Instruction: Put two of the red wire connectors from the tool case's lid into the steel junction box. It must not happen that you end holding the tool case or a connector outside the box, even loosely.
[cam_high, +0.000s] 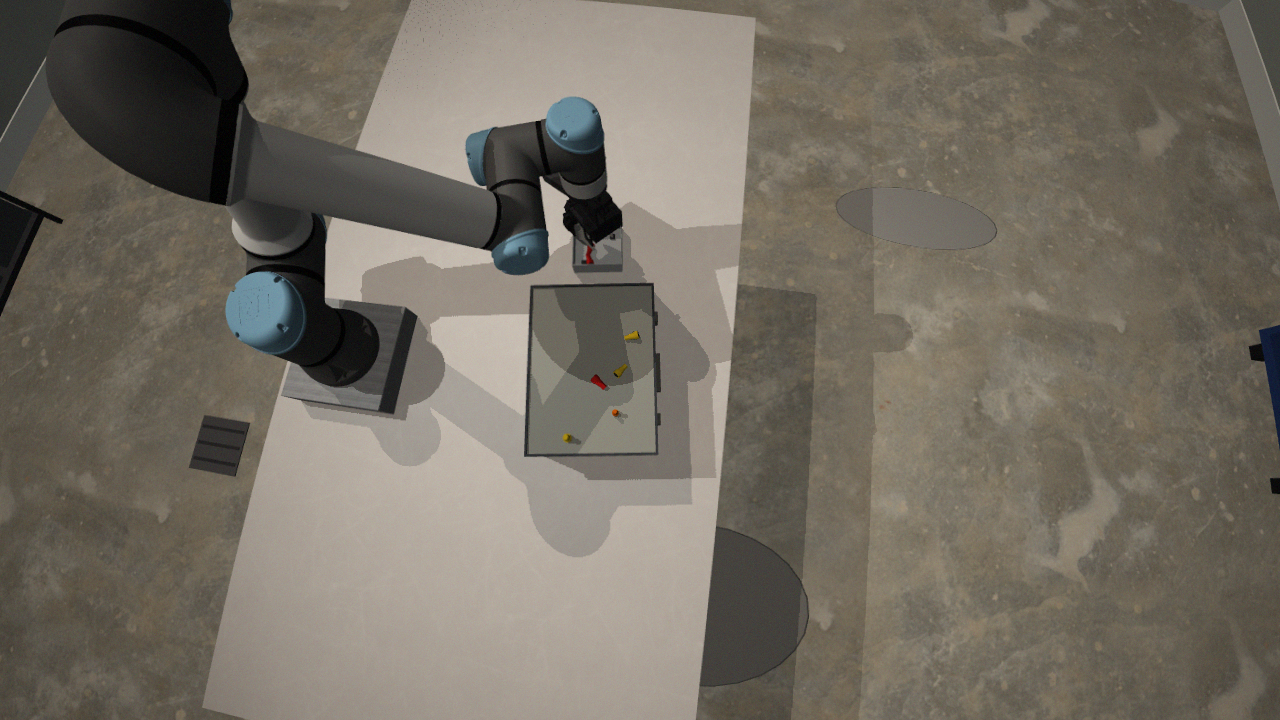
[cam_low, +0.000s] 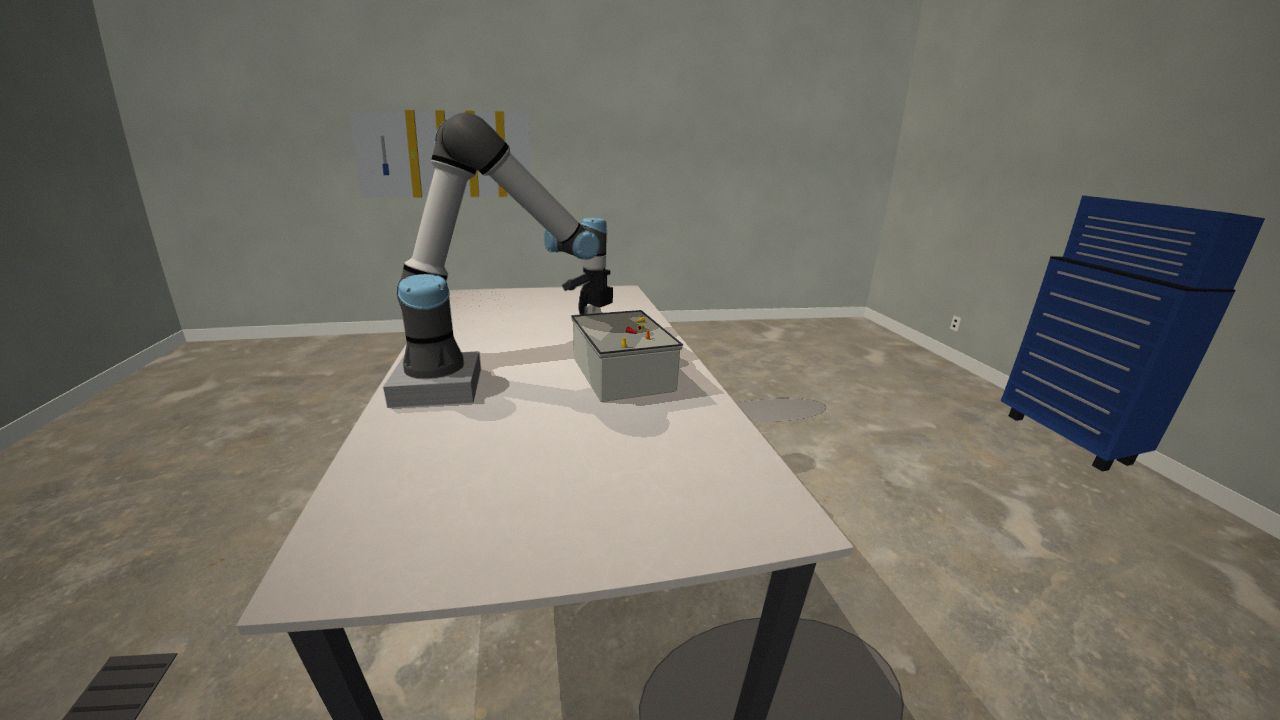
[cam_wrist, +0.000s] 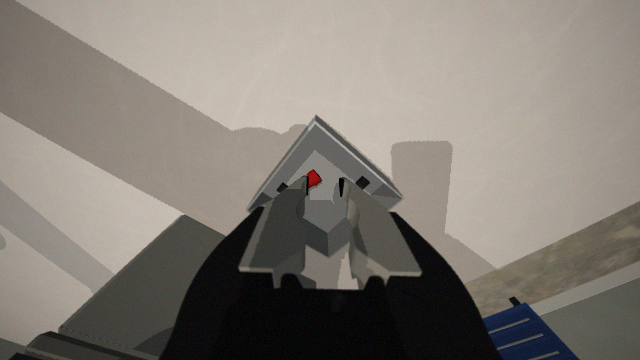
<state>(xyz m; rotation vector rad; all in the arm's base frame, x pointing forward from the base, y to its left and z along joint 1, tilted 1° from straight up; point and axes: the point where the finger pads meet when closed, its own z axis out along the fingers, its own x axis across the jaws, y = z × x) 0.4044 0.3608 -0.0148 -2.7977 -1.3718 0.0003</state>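
Observation:
My gripper (cam_high: 591, 239) (cam_wrist: 323, 178) is low over the steel junction box (cam_high: 597, 266) (cam_wrist: 345, 161), its fingers a little apart with nothing held between them. A red wire connector (cam_wrist: 313, 178) shows in the box right beside the left fingertip in the wrist view. In the top view red (cam_high: 588, 255) shows inside the box, partly under the gripper; I cannot tell clearly how many connectors it is. One red connector (cam_high: 599, 382) (cam_low: 631, 330) lies on the lid of the tool case (cam_high: 550, 407) (cam_low: 637, 376). The junction box is hidden behind the case in the exterior view.
Yellow connectors (cam_high: 632, 335) (cam_low: 623, 342) and an orange connector (cam_high: 615, 412) (cam_low: 648, 334) are also on the lid. The tall case stands close beside the junction box. The arm's base block (cam_high: 398, 362) (cam_low: 434, 389) is to the left. A blue tool cabinet (cam_low: 1127, 349) stands off the table.

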